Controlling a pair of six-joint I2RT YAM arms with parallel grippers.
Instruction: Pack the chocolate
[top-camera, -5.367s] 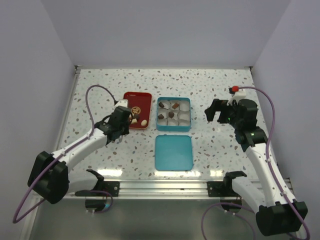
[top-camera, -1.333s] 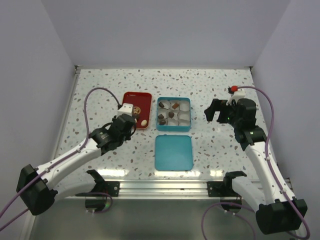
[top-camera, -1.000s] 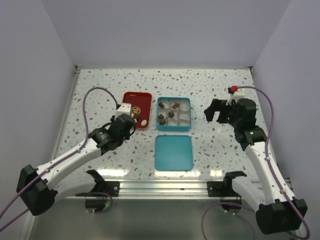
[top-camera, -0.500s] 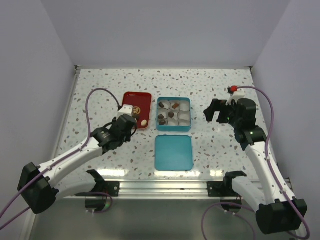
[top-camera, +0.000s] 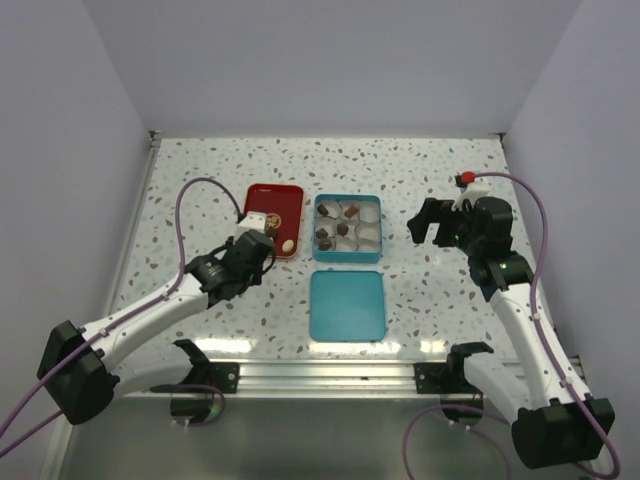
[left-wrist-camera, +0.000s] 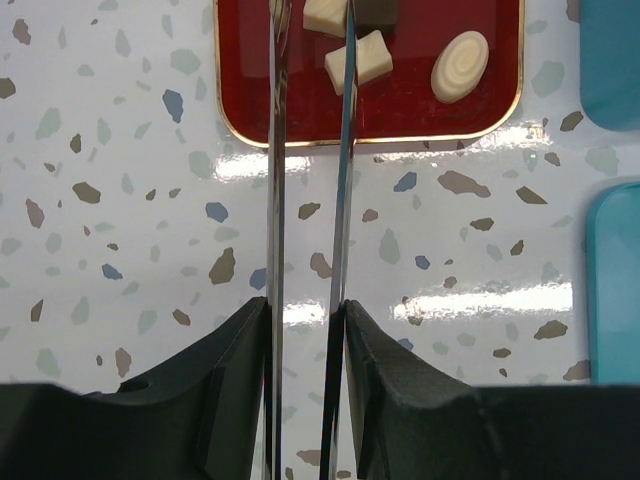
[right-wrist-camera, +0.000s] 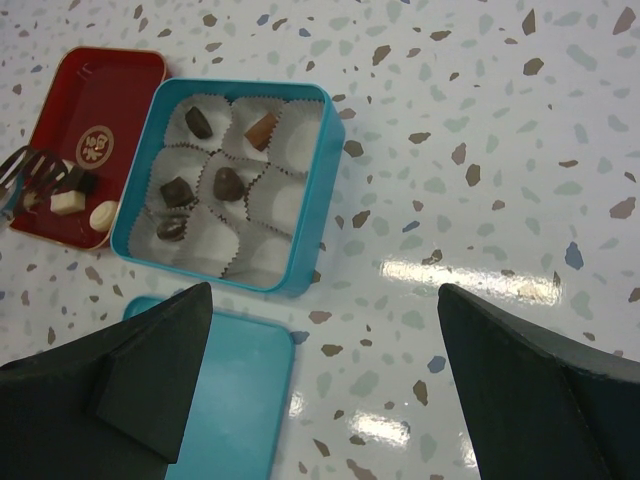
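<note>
2 thin metal fingers (left-wrist-camera: 272, 150) of the left gripper (left-wrist-camera: 310, 10) stand a narrow gap apart. The speckled white table (left-wrist-camera: 120, 200) shows between them, and their tips reach over the near end of the red rectangular tray (left-wrist-camera: 400, 115) with a gold rim. 4 small chocolate pieces (left-wrist-camera: 460, 65) lie on that tray: 2 cream squares, 1 dark block and 1 cream oval. 1 cream square sits between the tips, with red showing between it and the left finger. Right of the tray, the teal square tin (right-wrist-camera: 312, 190) holds 5 more brown pieces, each in a white paper cup (right-wrist-camera: 270, 255). A flat teal square lid (top-camera: 347, 305) lies just nearer on the table. Farther right, the right gripper (right-wrist-camera: 325, 300) hovers, fingers spread wide.
</note>
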